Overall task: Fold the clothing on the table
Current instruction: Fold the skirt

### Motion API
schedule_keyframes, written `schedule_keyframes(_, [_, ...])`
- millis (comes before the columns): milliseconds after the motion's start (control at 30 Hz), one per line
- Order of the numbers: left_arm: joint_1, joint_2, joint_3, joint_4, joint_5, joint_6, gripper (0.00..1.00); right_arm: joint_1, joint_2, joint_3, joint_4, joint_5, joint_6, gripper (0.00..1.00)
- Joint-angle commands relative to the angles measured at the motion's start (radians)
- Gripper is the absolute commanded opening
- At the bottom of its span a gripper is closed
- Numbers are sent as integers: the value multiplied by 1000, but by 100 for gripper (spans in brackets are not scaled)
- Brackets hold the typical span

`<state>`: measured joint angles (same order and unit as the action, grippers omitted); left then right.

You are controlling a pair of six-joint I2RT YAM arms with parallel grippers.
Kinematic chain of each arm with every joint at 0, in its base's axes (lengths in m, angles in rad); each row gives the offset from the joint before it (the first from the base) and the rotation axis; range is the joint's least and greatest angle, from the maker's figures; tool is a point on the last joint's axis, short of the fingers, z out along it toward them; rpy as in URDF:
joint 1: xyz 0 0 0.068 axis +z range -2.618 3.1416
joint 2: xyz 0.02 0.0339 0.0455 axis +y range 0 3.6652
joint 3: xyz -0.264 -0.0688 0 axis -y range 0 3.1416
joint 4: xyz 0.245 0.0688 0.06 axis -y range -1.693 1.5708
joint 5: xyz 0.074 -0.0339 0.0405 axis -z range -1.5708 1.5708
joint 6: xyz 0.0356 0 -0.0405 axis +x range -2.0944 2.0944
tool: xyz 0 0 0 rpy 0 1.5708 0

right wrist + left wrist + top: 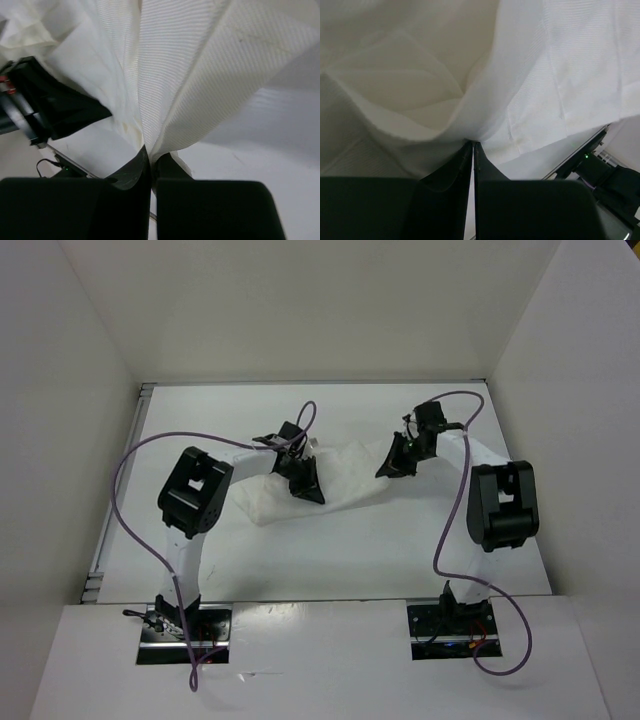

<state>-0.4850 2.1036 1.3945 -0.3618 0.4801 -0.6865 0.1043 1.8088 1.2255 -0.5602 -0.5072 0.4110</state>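
Clothing (345,480) is pinched at two points. The left gripper (472,146) has its fingers pressed together on a bunched edge, and the right gripper (151,154) is clamped tight on another edge, with cloth fanning out from its tips. Between them the fabric runs as a slack, creased band, its lower part resting on the table (330,560) near the middle, ahead of both arms. I judge the step in hand to be the grasp and spread before a fold. The next move calls for the left gripper to open briefly and close again for a fresh grasp while the right keeps its hold
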Motion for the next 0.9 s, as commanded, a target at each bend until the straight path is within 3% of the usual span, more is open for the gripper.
schedule_keyframes(0, [-55, 114, 42, -32, -45, 13, 11, -5, -158, 28, -17, 13, 31, 0])
schedule_keyframes(200, [-121, 212, 236, -57, -26, 4, 11, -5, -313, 28, -69, 4, 31, 0])
schedule_keyframes(367, [-132, 246, 408, -81, 15, 4, 11, 35, -347, 28, -69, -22, 54, 0])
schedule_keyframes(467, [-113, 130, 375, -81, -7, 4, 18, 48, -347, 28, -69, -22, 54, 0])
schedule_keyframes(567, [-58, -15, 321, -81, -55, -8, 33, 48, -347, 40, -69, -4, 54, 0])
schedule_keyframes(667, [11, -123, 282, -155, -176, 27, 41, 48, -338, 68, -81, -4, 43, 0])
schedule_keyframes(800, [112, -195, 166, -204, -360, 50, 41, 48, -329, 89, -99, 6, 23, 0])
schedule_keyframes(867, [138, -206, 97, -204, -386, 50, 37, 48, -328, 98, -99, 6, 23, 0])
